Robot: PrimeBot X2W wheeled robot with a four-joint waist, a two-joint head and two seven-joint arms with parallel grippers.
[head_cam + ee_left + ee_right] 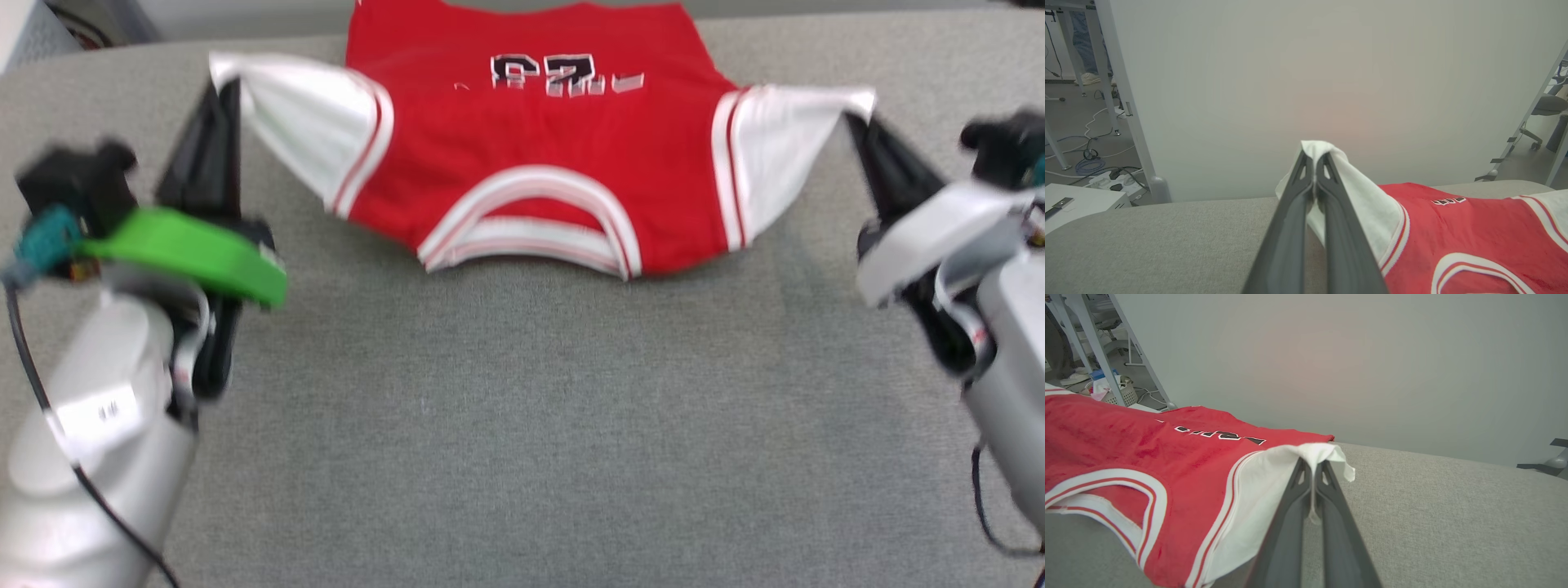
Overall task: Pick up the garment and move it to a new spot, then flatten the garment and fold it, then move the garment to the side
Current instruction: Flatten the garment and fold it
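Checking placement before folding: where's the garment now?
In the head view, the garment hangs top centre above the grey surface, collar toward the robot, its sleeves pinched by the left end effector and right end effector.

The left end effector reaches forward on the robot's left. Its two dark fingers are pressed together on one white sleeve tip of the garment. The right end effector does the same on the right, pinching the other sleeve tip. Both pale forearms rise from the head view's lower corners.
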